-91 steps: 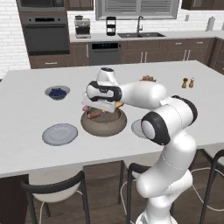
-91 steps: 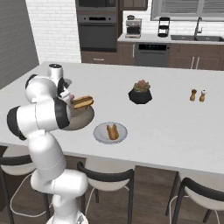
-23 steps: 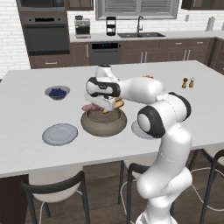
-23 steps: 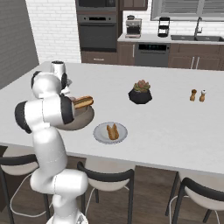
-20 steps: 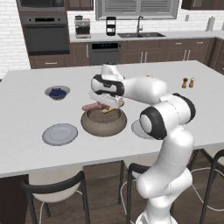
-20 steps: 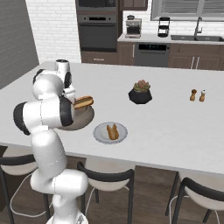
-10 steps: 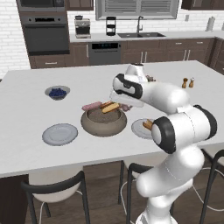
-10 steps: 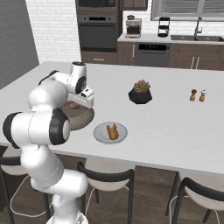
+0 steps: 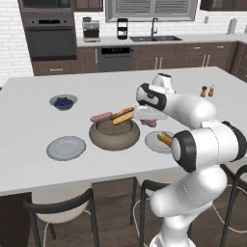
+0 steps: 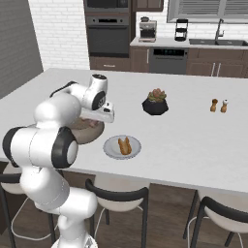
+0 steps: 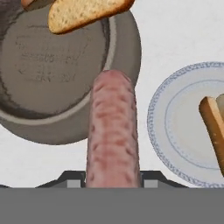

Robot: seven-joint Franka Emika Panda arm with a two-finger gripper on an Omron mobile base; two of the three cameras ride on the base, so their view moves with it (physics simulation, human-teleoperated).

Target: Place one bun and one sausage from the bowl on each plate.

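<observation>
Lengthwise, sausage (image 11: 113, 131) between gripper (image 11: 113, 180) fingertips.

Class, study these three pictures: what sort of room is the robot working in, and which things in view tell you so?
A home kitchen, rendered rather than real. A built-in wall oven, a sink with a tap and a coffee machine line the back counter, and the robot works at a white island with stools tucked under it.

Pretty clearly a home kitchen, rendered

Upper left of the left base view has a built-in oven (image 9: 50, 36) in dark wood cabinets (image 9: 144, 58), with a coffee maker (image 9: 90, 30) and a sink with a faucet (image 9: 153, 30) under a window along the top. White brick wall behind, big white island counter (image 9: 29, 159) up front with stools (image 9: 62, 212) tucked under.
</observation>
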